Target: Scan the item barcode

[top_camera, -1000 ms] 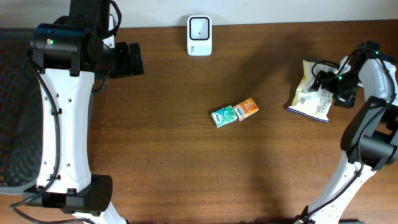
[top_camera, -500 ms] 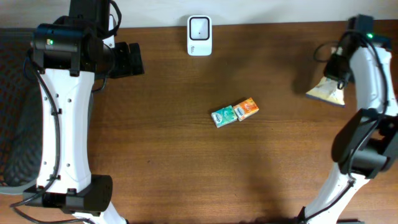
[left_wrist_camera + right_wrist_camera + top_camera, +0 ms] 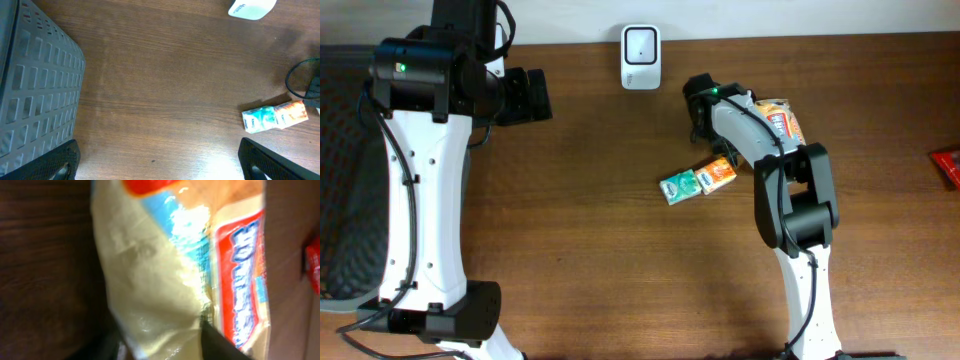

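so the right gripper [image 3: 160, 347] looks to be letting go of the bottom edge of the snack bag [image 3: 782, 122], and in the wrist view the crinkly foil narrows down between the two dark fingers and fills about the middle half of the frame. From above, the bag is up near the back of the table, off to the right of the white scanner [image 3: 640, 45] and not over it. My guess is it's being released, with the fingers opening. I can't make out a barcode anywhere, the print is too blurry up close, so no idea which face needs to turn. The left gripper [image 3: 160, 162] has its fingers spread wide with nothing between them, parked over on its own side, probably just keeping out of the way. A green box [image 3: 680, 187] and an orange box [image 3: 717, 175] lie touching end to end mid-table, likely waiting their turn, and the right arm passes just beside them. There's a red packet [image 3: 948, 165] half cut off at the right edge. The table [image 3: 570, 260] is dark brown wood grain, matte, no clutter apart from that. A grey slotted basket [image 3: 35, 90] sits at the left end, and a pale strip of wall [image 3: 770, 15] runs along the back
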`<move>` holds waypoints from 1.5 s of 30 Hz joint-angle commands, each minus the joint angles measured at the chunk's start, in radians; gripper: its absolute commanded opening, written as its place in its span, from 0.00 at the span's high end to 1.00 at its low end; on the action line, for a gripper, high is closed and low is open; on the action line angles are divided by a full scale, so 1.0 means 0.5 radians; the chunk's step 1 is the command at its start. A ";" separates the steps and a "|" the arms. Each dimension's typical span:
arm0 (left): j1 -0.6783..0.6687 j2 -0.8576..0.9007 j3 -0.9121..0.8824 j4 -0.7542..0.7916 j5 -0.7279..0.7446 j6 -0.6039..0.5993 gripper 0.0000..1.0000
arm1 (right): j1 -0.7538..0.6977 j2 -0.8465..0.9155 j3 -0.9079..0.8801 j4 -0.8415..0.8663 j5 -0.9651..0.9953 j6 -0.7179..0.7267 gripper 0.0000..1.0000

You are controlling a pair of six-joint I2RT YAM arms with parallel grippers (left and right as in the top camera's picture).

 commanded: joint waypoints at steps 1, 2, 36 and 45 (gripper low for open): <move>0.003 -0.037 0.002 0.002 -0.021 -0.012 0.01 | -0.012 0.005 0.047 -0.059 -0.580 0.025 0.33; 0.003 -0.037 0.002 0.002 -0.021 -0.012 0.01 | -0.048 -0.055 0.205 -0.215 -0.611 0.024 0.28; 0.003 -0.037 0.002 0.002 -0.021 -0.012 0.01 | -0.706 -0.298 0.861 -1.114 -1.291 -0.364 0.62; 0.003 -0.037 0.002 0.002 -0.021 -0.012 0.01 | -0.706 -0.293 -0.215 -0.264 -1.282 -0.404 0.42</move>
